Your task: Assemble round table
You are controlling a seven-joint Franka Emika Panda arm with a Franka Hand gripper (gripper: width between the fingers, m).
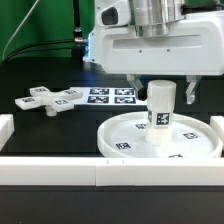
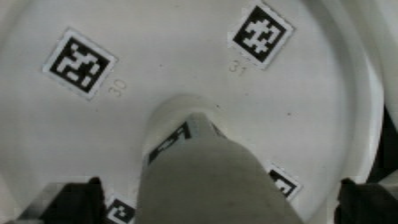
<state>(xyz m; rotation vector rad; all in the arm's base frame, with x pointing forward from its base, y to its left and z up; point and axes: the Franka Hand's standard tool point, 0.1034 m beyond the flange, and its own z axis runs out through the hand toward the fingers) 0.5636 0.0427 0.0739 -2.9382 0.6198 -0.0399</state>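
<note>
The large round disc (image 1: 122,128) lies flat on the black table at the exterior view's right. The short thick cylinder leg (image 1: 161,106) stands upright at its middle. My gripper (image 1: 161,90) hangs over the leg with one finger on each side of its top. Both fingers stand clear of it, so the gripper is open. In the wrist view the leg (image 2: 214,165) rises toward the camera between my fingertips (image 2: 71,203), with gaps on both sides, and the disc (image 2: 178,50) fills the background. The cross-shaped base (image 1: 50,100) lies on the table at the exterior view's left.
The marker board (image 1: 112,96) lies behind the disc, between it and the base. A long white border bar (image 1: 100,176) runs along the front edge. Another border bar (image 1: 5,128) stands at the exterior view's left.
</note>
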